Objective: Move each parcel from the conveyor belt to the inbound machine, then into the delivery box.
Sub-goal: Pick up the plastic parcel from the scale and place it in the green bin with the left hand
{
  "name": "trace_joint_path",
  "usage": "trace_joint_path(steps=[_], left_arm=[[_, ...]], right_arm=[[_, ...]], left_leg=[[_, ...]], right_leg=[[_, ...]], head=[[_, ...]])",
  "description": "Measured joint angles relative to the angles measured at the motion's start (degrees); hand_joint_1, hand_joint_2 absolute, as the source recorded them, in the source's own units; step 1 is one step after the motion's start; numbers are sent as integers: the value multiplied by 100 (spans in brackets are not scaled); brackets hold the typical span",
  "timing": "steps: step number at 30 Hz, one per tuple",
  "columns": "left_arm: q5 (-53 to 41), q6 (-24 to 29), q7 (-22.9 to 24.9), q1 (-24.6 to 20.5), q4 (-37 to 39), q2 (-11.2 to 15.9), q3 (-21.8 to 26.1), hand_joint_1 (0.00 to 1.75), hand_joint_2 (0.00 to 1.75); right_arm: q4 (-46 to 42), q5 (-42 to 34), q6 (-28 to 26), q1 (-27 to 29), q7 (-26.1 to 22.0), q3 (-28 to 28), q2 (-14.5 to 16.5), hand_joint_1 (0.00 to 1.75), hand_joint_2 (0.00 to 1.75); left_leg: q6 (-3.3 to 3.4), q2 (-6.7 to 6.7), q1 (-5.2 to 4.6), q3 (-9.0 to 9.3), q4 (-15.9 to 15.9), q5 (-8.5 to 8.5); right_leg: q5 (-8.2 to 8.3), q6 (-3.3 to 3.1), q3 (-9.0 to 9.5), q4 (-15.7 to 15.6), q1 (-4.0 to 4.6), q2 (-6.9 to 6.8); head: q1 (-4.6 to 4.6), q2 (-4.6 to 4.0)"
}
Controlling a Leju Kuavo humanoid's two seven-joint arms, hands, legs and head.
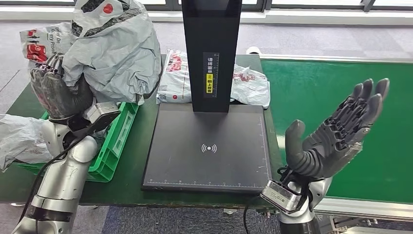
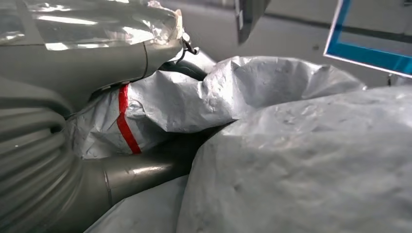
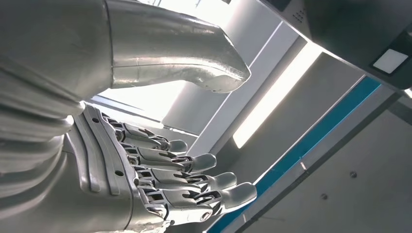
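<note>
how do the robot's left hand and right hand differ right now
The left robot hand grips a crumpled grey parcel above the green delivery box; the right robot hand holds nothing. The left robot hand's fingers are wrapped into the bag, while the right robot hand's are spread, palm up, at the edge of the green conveyor belt. Both are dark grey on silver arms.

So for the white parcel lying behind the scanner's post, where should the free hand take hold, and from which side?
Probably the loose end of the white parcel that sticks out right of the post, reached by the open right hand from the belt side. That end is crumpled, slack plastic, easy to pinch; the post blocks the middle.
</note>
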Motion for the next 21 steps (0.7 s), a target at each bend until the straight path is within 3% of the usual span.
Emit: trace_joint_path(steps=[4, 9, 14, 17, 21], left_arm=[[-1114, -253, 653, -127, 477, 169, 303, 175, 175], [-1590, -823, 1115, -405, 1404, 435, 503, 175, 175], [-2152, -812, 1508, -554, 2008, 596, 545, 175, 175], [-3067, -659, 2071, -682, 2720, 775, 548, 175, 175], [-3404, -477, 2245, -825, 3745, 989, 596, 175, 175]], right_arm=[[-35, -1, 0, 66, 0, -44, 8, 0, 175], [-36, -39, 0, 75, 1, -118, 7, 0, 175], [-33, -69, 0, 64, 1, -133, 8, 0, 175], [-14, -90, 0, 13, 1, -134, 8, 0, 175], [36, -148, 0, -71, 2, -137, 5, 0, 175]], left_leg=[[-2, 4, 0, 1, 0, 2], [-8, 9, 1, 1, 0, 6], [-7, 9, 1, -1, 0, 4], [-7, 19, 1, 0, -1, 0], [-11, 22, 3, 0, -2, 4]], right_leg=[[1, -1, -3, 0, 0, 2], [5, -7, -9, 5, 1, 10], [5, -7, -6, 5, 0, 12], [5, -7, -10, 5, 1, 17], [5, -8, -15, 6, 3, 21]], head=[[-1, 0], [-1, 0], [-1, 0], [-1, 0], [-1, 0]])
